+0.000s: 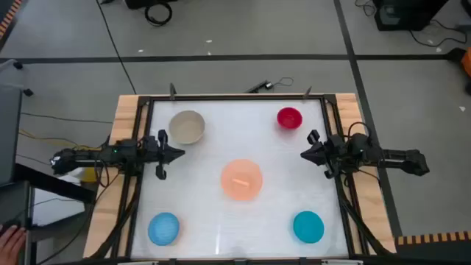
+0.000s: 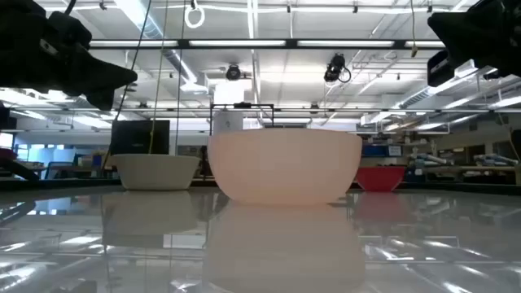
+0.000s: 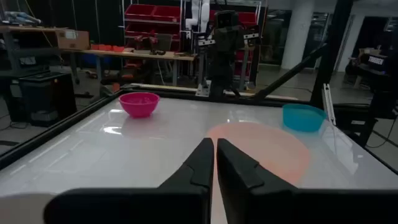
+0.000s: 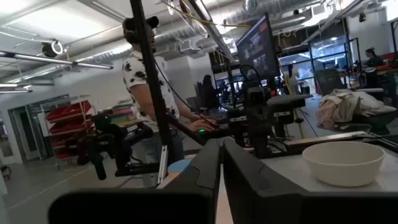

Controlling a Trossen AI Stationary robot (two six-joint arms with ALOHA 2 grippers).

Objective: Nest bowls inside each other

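Observation:
Five bowls stand apart on the white table, each on its base. The cream bowl (image 1: pixel 186 126) is at the far left, the small red bowl (image 1: pixel 289 118) at the far right, the peach-orange bowl (image 1: pixel 242 179) in the middle, the light blue bowl (image 1: pixel 163 228) at the near left and the teal bowl (image 1: pixel 308 226) at the near right. My left gripper (image 1: pixel 179 154) hovers shut at the left edge, pointing toward the middle. My right gripper (image 1: pixel 305 154) hovers shut at the right edge, facing it. Neither holds anything.
A dark frame (image 1: pixel 228 99) rims the table, with wooden boards (image 1: pixel 124 118) outside it on both sides. A person (image 4: pixel 146 93) stands beyond the table's left side. A hand (image 1: pixel 9 237) shows at the near left, off the table.

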